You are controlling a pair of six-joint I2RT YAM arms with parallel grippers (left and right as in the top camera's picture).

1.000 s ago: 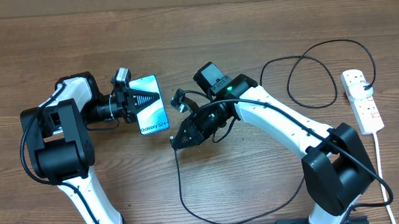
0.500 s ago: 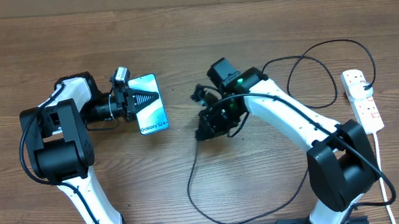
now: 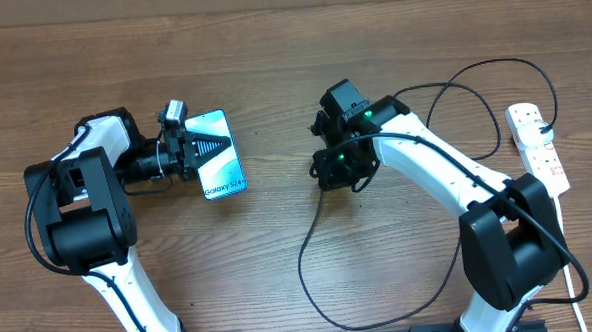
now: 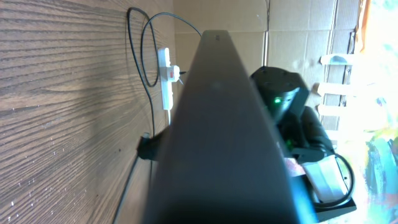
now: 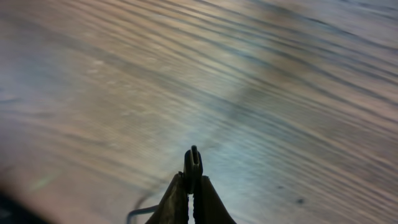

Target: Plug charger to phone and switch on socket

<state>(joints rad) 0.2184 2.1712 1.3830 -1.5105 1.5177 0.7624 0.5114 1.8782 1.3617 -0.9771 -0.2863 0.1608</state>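
Right hand (image 5: pixel 191 179): pinched fully closed on the charger (image 5: pixel 193 158) at its connector, tip poking out just past the fingertips. The counter (image 5: pixel 280 93) beyond is blurred in the wrist view, but the tip is clear of the wood.

From overhead that hand sits mid-counter. The black cable drops from it toward the arm bases, curves along the near edge, then shows again as big loops just left of the socket (image 3: pixel 539 151).

Left hand (image 3: pixel 188 151): clamped on the left edge of the phone (image 3: pixel 221 157). Screen is lit light blue and faces up, "Galaxy S24" readable, long axis slightly tilted. The phone is lifted off the counter. Left wrist view is mostly the phone's dark edge, seen end-on.

Phone and right hand are well apart. Charger not yet in the phone.

Socket: white strip at the right edge of the counter, well away from both hands, white cord trailing toward the near edge. Switch state is too small to tell.
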